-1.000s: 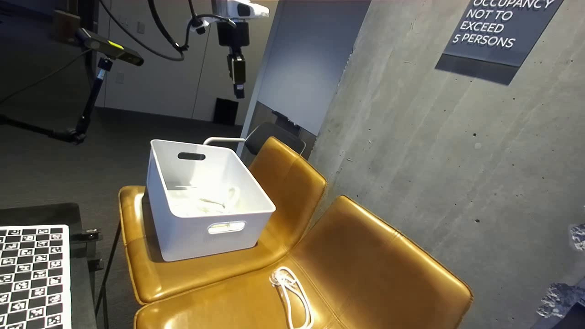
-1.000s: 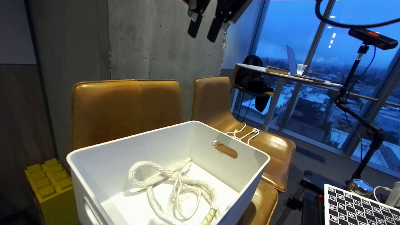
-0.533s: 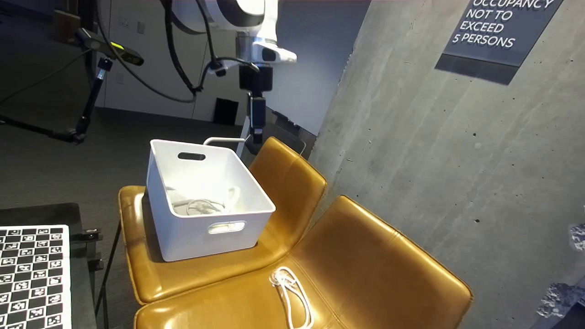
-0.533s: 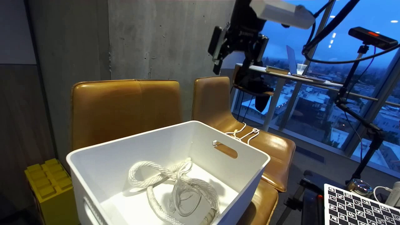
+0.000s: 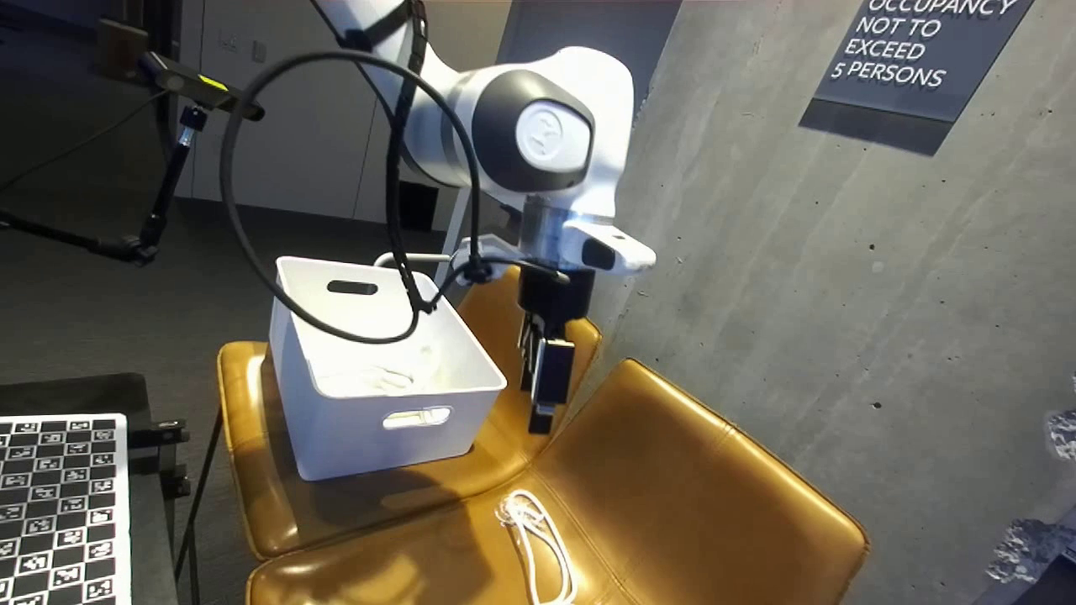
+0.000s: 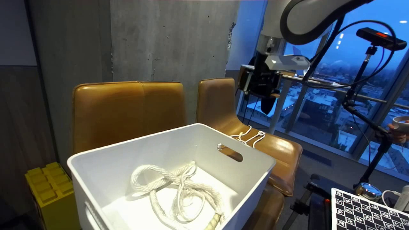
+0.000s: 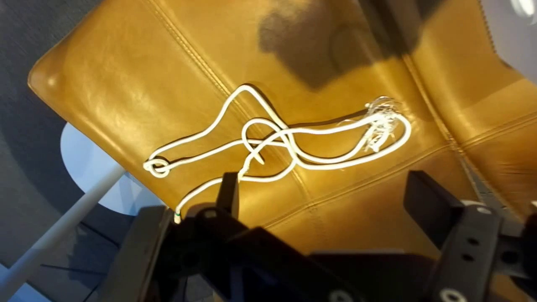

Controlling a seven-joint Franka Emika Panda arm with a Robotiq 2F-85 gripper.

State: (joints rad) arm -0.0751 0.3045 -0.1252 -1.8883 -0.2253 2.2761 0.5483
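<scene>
Tool (image 7: 325, 195) is spread wide w/ nothing gripped, above tan chair (image 7: 105, 92) where white cord (image 7: 314, 131) is laid; one strand only might be caught, or a snag pulled tight, b/c it's crossed over itself & frayed fibres (image 7: 381, 130) are matted

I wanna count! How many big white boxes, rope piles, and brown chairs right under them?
Big white box: 1
Brown chairs: 2, one under the box, one alongside
Rope piles: 2, one in the box, one on the other chair
Total: 5
</scene>
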